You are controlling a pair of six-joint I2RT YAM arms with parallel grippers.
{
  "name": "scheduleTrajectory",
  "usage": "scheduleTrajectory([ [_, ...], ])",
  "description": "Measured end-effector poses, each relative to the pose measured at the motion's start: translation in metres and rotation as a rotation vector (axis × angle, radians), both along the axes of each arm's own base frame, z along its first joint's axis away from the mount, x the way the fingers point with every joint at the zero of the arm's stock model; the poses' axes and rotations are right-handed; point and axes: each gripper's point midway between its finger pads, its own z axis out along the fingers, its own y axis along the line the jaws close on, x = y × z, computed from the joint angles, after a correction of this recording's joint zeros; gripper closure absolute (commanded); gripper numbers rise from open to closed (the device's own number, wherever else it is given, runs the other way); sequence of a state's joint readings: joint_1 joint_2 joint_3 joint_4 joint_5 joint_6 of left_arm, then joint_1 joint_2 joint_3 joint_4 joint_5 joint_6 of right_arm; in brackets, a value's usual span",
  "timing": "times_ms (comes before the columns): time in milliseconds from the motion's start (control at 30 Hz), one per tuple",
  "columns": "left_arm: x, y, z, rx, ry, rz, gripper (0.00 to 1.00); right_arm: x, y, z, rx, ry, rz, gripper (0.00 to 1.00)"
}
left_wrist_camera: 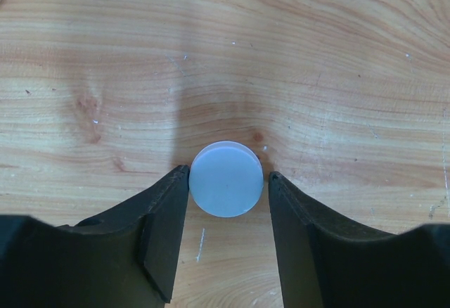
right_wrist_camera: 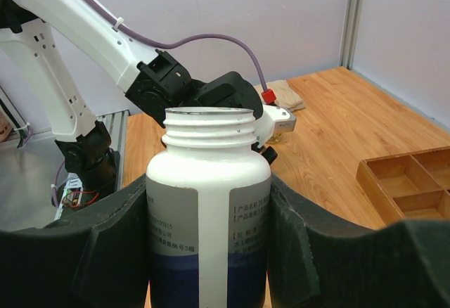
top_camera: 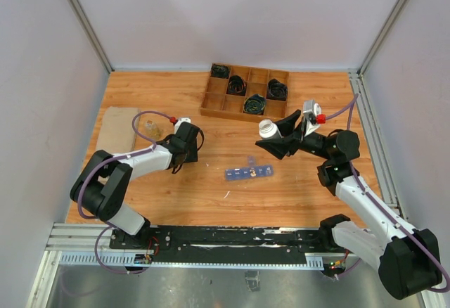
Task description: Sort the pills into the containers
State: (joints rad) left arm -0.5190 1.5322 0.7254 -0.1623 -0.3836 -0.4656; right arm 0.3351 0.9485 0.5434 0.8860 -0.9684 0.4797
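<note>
Left pincer [left_wrist_camera: 229,181] pointed down at the wooden table [left_wrist_camera: 316,55] with its jaws narrow but not closed, straddling a round white plastic cap [left_wrist_camera: 226,178] that lay flat on the wood. One jaw touched the cap's rim; the other stood just beside it. The right pincer [right_wrist_camera: 209,209] was held above the table and clamped on a white plastic bottle [right_wrist_camera: 208,181] with a printed label and an uncapped threaded neck. A slim translucent-blue pill-organizer strip [top_camera: 249,171] lay flat on the table between the two pincers, well apart from both, on the side nearer the arm bases. Beyond the right pincer stood a wooden divided tray [top_camera: 246,114] holding black cables [top_camera: 254,103].
</note>
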Motion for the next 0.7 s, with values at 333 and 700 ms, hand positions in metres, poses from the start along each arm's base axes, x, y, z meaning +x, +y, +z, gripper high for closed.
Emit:
scheduleTrajectory([
  [333,0.0010,-0.0003,0.0001,-0.004,-0.007,0.004,0.45,-0.0002,0.0000,-0.0014,0.000,0.006,0.001,0.86],
  [700,0.0016,0.0010,0.0005,0.002,-0.011,0.008,0.63,-0.0002,0.0000,-0.0016,0.000,0.007,0.001,0.86],
])
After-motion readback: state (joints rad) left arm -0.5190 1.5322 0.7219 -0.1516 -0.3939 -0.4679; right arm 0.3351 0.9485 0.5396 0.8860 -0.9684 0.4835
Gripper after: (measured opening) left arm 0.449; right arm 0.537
